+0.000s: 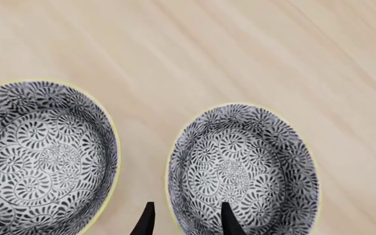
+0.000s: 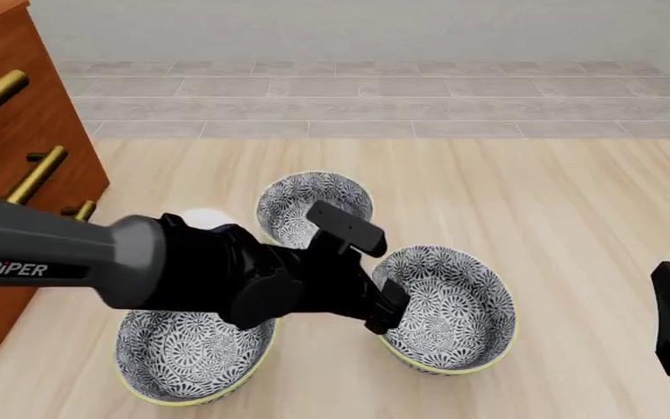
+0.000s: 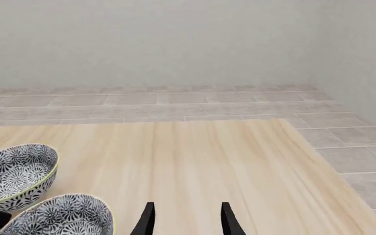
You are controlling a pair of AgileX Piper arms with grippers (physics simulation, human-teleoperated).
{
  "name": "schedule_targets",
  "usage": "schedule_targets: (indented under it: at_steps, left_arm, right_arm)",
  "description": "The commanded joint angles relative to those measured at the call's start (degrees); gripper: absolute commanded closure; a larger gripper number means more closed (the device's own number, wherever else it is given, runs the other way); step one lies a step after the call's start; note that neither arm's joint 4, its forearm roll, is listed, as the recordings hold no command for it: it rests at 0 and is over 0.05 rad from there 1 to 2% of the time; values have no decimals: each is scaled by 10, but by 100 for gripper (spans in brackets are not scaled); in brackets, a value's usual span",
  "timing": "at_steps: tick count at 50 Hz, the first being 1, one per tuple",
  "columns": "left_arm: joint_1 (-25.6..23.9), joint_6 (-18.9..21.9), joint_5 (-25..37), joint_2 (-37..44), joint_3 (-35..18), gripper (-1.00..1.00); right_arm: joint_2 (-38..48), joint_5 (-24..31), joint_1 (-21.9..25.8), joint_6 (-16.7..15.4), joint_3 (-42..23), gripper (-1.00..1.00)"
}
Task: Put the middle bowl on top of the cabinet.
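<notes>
Front view shows the middle bowl (image 2: 452, 301), a round bowl with a dark grey-and-white floral pattern and a pale yellow rim, sitting upright on the pale wooden table (image 2: 568, 201) towards the right. It lies between the other two in depth: a matching far bowl (image 2: 311, 202) sits behind it and a matching near bowl (image 2: 193, 356) sits in front and to its left, all three apart from one another. It looks like glazed ceramic, so it is probably stiff, fairly heavy for its size, smooth enough to slip, and likely to chip if knocked. The wall just below the rim seems the only sensible place to pinch it. The left gripper (image 1: 186, 223) on the black left arm reaches across from the left and hangs at that bowl's left edge. In the left wrist view its two dark fingers stand apart, one over the inside of the bowl and one outside, straddling the rim and not closed on it. The tall reddish-brown wooden cabinet (image 2: 21, 175) with brass bar handles stands at the far left, well apart from the bowl. The right gripper (image 3: 186, 220) waits at the right edge with its fingers spread, holding nothing.
</notes>
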Motion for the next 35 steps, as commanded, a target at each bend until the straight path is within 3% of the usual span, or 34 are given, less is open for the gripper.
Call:
schedule_targets:
  at_steps: [1, 6, 35]
  left_arm:
    - [1, -5, -12, 14, 0, -100]
    - [0, -9, -18, 23, 0, -100]
    - [-10, -25, -32, 53, -3, -100]
  right_arm:
    - [2, -1, -1, 0, 0, -100]
    - [-38, 39, -1, 1, 0, -100]
    - [-39, 45, -6, 2, 0, -100]
